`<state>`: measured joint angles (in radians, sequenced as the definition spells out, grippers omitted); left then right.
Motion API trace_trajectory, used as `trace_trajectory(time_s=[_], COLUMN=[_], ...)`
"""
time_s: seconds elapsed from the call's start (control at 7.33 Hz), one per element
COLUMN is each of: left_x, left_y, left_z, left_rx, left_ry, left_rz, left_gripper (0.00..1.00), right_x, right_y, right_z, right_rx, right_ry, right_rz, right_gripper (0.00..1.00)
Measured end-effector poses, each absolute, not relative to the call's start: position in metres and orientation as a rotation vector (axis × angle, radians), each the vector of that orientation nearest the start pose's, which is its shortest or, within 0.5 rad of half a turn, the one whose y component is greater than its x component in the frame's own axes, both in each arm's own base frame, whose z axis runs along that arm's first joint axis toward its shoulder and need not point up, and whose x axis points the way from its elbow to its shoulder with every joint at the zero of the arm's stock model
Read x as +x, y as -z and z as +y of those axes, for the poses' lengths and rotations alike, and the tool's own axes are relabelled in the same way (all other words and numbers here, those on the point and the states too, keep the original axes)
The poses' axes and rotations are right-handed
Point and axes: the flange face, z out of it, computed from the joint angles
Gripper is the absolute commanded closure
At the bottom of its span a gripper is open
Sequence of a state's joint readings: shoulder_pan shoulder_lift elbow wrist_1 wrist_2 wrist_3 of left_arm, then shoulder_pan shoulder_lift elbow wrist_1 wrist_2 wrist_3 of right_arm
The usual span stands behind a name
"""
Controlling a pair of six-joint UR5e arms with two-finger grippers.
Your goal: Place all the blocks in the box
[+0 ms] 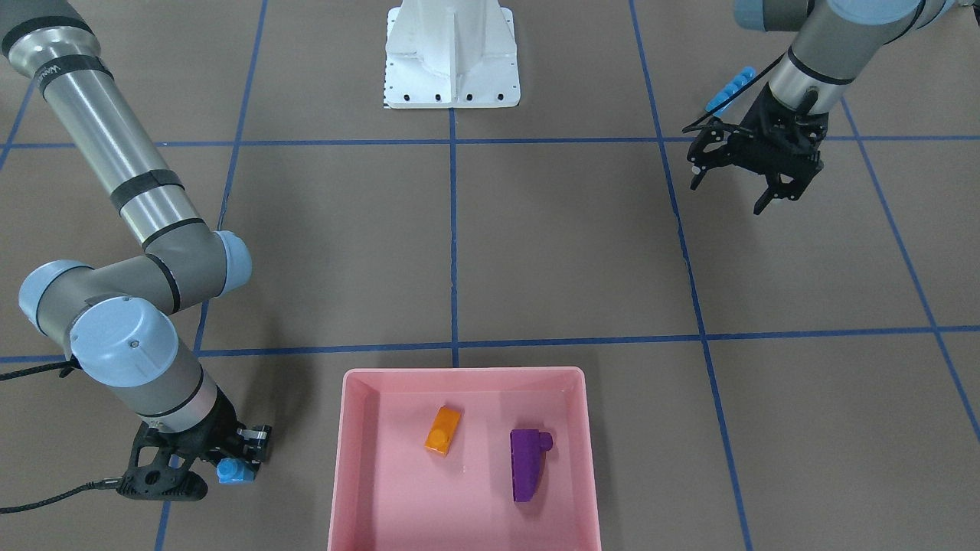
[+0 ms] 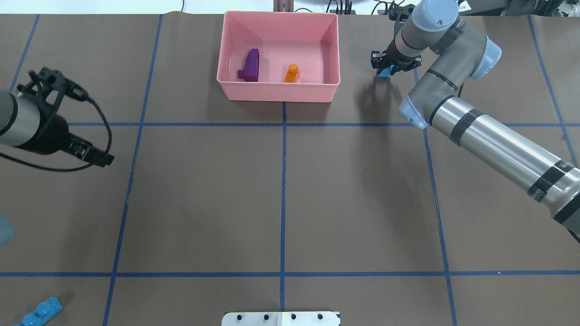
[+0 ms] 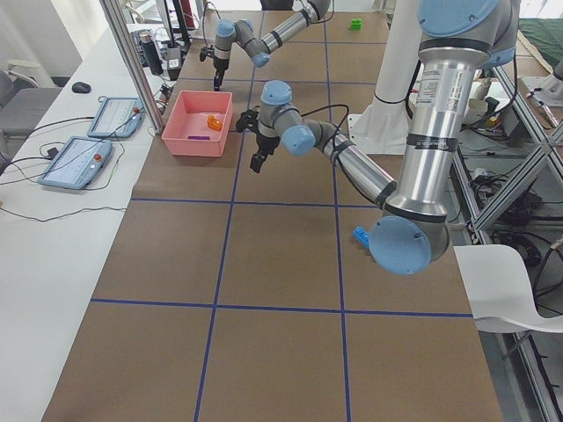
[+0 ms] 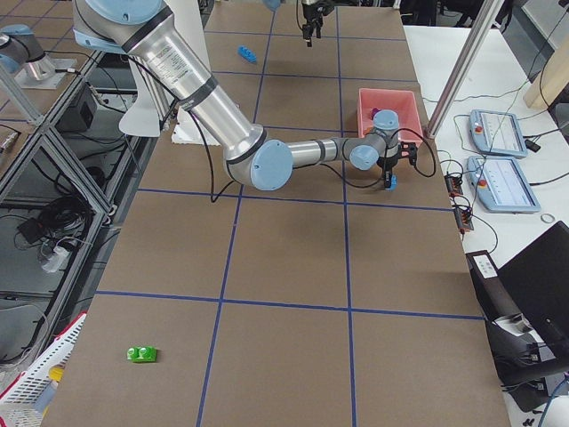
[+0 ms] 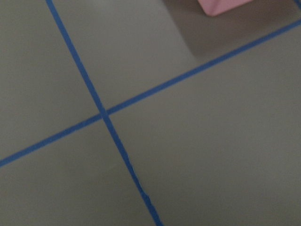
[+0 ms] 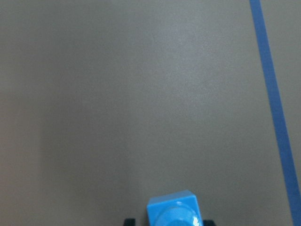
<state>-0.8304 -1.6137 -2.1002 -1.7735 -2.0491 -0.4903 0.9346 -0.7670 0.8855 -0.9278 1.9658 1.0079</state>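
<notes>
Brick almost in hand: the right gripper [image 2: 384, 68] is closing on the small blue one-stud brick [image 1: 233, 471], low over the table and just outside the pink box [image 1: 338, 459] on the robot's right side. The box therefore lies to that gripper's left (a short sideways carry over the near wall, by the look of it). The orange brick [image 1: 443, 430] and purple wedge [image 1: 528, 463] lie inside. The left gripper [image 1: 727, 195], jaws spread and empty, hangs well apart, nearer the long blue brick [image 2: 40, 311].

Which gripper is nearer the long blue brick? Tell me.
Left. The left gripper hangs near the long blue brick; the right gripper is far off, beside the box.
</notes>
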Motion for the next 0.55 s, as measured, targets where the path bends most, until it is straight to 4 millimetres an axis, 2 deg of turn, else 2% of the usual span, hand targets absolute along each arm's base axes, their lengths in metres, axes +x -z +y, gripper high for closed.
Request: trace_trajectory(time_s=[0.14,0.27,0.41,0.55], left_x=[0.262,0.263,0.265,0.268], left_y=[-0.392,-0.419,-0.443,-0.461], left_z=[-0.386,-0.361,-0.337,-0.316], left_rx=[0.334,0.293,0.240,0.192], left_ry=[-0.491,-0.559,-0.614,-0.655], left_rz=[0.776,0.738,0.711,0.693], left_gripper=[0.00,0.00,0.00,0.00], right_x=[-0.400,-0.380,-0.367,-0.366], right_y=[-0.392,-0.358,-0.300,-0.242], right_z=[-0.734,-0.749,-0.766,-0.775], right_rx=[0.241,0.225,0.190,0.154], right_ry=[-0.213,-0.230,-0.254,-0.290], right_rz=[-0.836,-0.864,-0.870,-0.868], right_gripper=[1.00,1.00,1.00,1.00])
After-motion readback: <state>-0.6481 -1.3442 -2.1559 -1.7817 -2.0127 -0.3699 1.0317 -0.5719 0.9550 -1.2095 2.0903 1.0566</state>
